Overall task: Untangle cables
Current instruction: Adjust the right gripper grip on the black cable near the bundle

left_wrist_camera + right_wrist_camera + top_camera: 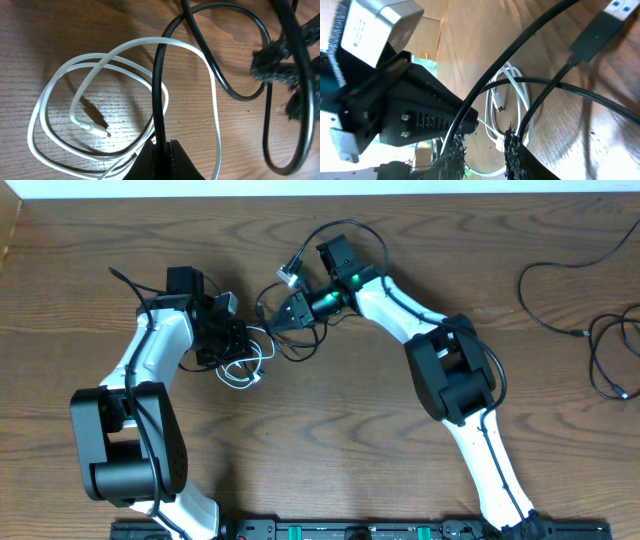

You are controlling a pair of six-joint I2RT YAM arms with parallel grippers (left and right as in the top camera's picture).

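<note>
Overhead: left gripper [243, 340] clamped on black cable [300, 350], right gripper part open at black cable.

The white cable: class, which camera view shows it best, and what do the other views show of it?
Left wrist view: the white cable fills the frame, loops and plug end sharp. Overhead shows only a small coil by the left arm; right wrist shows part of it behind black cables.

We see whole table [330, 430] from directly above. Both wrist views sit close, the left looking down, the right across the table; all three share white cable [125, 75] coil, frame centre-left overhead.
</note>
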